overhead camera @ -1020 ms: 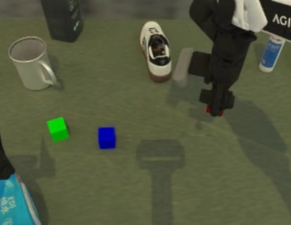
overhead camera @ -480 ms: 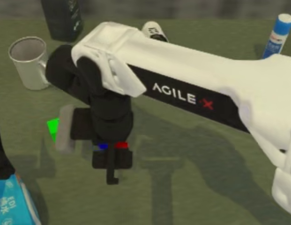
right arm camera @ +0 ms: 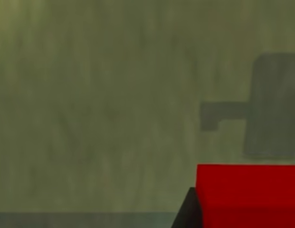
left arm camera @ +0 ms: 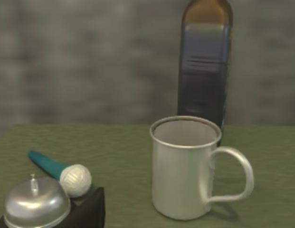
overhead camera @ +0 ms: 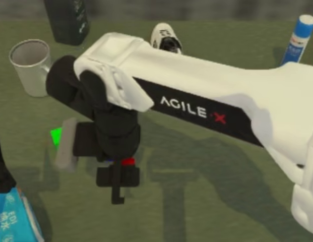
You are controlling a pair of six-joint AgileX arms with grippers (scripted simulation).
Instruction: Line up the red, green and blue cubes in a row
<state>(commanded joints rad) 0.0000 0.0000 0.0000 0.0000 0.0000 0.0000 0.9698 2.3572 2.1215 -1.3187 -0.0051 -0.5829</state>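
As my right gripper [overhead camera: 118, 176] hangs over the table's left half: my jaws are closed on the red cube [overhead camera: 128, 162]. The wrist view shows its flat face [right arm camera: 247, 194] against one dark finger [right arm camera: 187, 213].
Blue cube [overhead camera: 110, 160]: only a sliver shows under my wrist, just beside the red one.
Green cube [overhead camera: 56, 135]: on the cloth to the left of the blue one, half hidden by my arm.
Left arm [overhead camera: 0, 169]: parked at the left edge.
Risk, blind placement: my own arm covers both resting cubes from above, so I judge I could set the red cube down out of line.
Risk, collision: red and blue are so close that lowering may nudge the blue cube, and it may slide.
Risk, release: a skewed cube could tip on an edge as I let go.
Cubes: matte, plain, sharp-cornered and equal in size. The flat faces should grip well.
Table [overhead camera: 222, 191]: dull green, faintly mottled like cloth.
Mug [overhead camera: 30, 65]: brushed metal, handled, well apart.
Shoe [overhead camera: 166, 38]: white, behind my arm.
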